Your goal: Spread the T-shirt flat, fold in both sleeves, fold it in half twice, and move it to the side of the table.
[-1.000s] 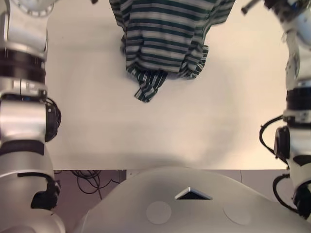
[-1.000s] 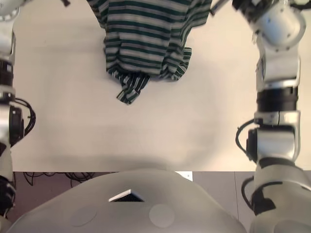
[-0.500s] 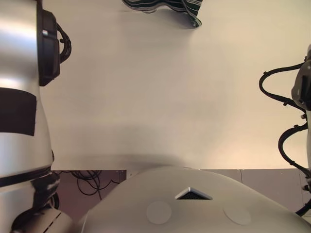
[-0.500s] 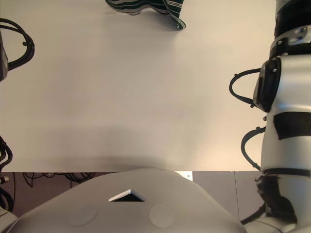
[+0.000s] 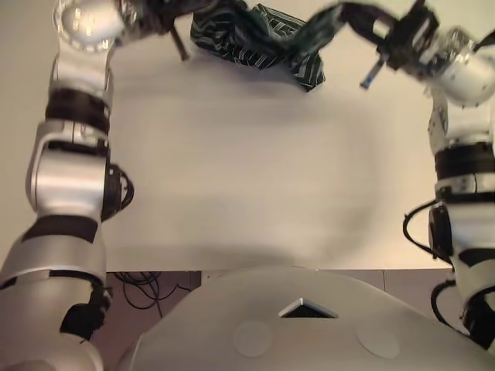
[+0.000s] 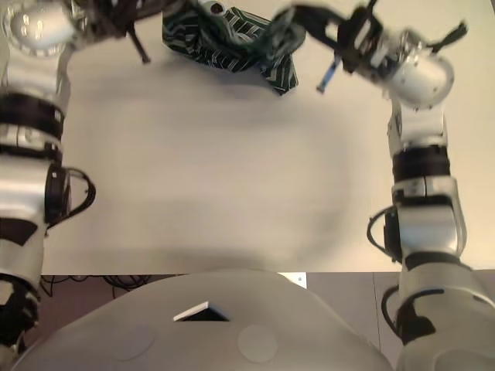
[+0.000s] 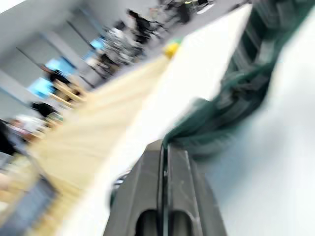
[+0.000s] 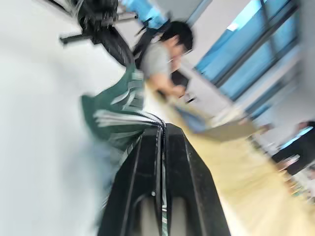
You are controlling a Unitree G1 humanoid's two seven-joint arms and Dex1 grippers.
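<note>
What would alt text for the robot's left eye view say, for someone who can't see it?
A green striped T-shirt is bunched up between two robot grippers at the far side of a pale table. The left gripper pinches one end of the cloth and the right gripper the other, with both silver arms extended forward.

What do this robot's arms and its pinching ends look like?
Both the left arm and right arm are rounded silver-grey segments with black bands at the joints and looped black cables by the elbows. The jaws are paired flat dark-grey bars.
</note>
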